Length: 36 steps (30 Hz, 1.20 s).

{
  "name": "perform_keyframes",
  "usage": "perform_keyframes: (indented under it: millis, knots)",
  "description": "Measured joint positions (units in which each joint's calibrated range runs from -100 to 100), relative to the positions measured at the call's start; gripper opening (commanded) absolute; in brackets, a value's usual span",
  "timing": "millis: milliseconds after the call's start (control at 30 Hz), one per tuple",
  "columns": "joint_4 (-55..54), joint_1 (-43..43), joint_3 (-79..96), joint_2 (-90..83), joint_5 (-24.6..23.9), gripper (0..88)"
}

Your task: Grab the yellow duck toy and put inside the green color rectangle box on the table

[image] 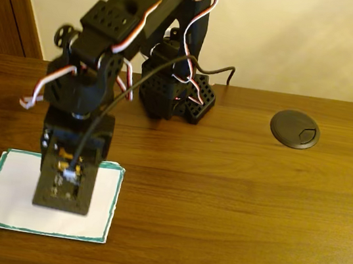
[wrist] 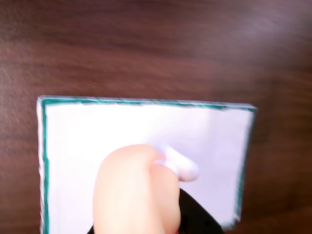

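One black robot arm (image: 119, 50) leans forward from its base at the back of a dark wood table (image: 233, 200) and points its gripper (image: 63, 203) straight down over a white paper sheet with a green border, the box (image: 7, 194). In the fixed view the sheet lies at the front left of the table, and the arm's wrist block covers its middle. A round dark grommet (image: 294, 128) sits well apart at the right rear. Red, white and black wires loop along the arm.

In the wrist view, which is blurred, the duck (wrist: 134, 192) fills the lower middle as a pale, washed-out yellow-orange lump with a small white piece (wrist: 178, 165) at its upper right. It sits in front of the sheet (wrist: 97, 126), inside the green border, whose top, left and right edges frame it. A dark part of the gripper shows just below and right of the duck, touching it.

The duck looks to be held in the gripper, closed on it from above, though the fingertips are not clear enough to be sure. Whether the duck already rests on the paper or hangs just over it cannot be told. The downward pose over the sheet's middle suggests the placing step, with release the likely next move, so the duck lands well inside the border.
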Motion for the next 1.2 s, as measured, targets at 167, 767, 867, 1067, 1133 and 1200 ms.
perform_keyframes:
  millis: [167,767,867,1067,1133,1200]
  knots:
    - [-5.6,-0.5,1.8,5.7,-0.6,5.1]
    - [1.7,-0.5,3.0,-1.8,-2.2,49.5]
    - [9.5,-0.3,2.8,-11.5,-2.3,49.5]
    - [24.6,-4.6,2.1,-29.9,-4.7,27.6]
    - [26.3,-11.4,4.1,-35.5,-7.4,12.0]
    - [25.4,-18.9,10.5,-40.8,-10.6,2.4]
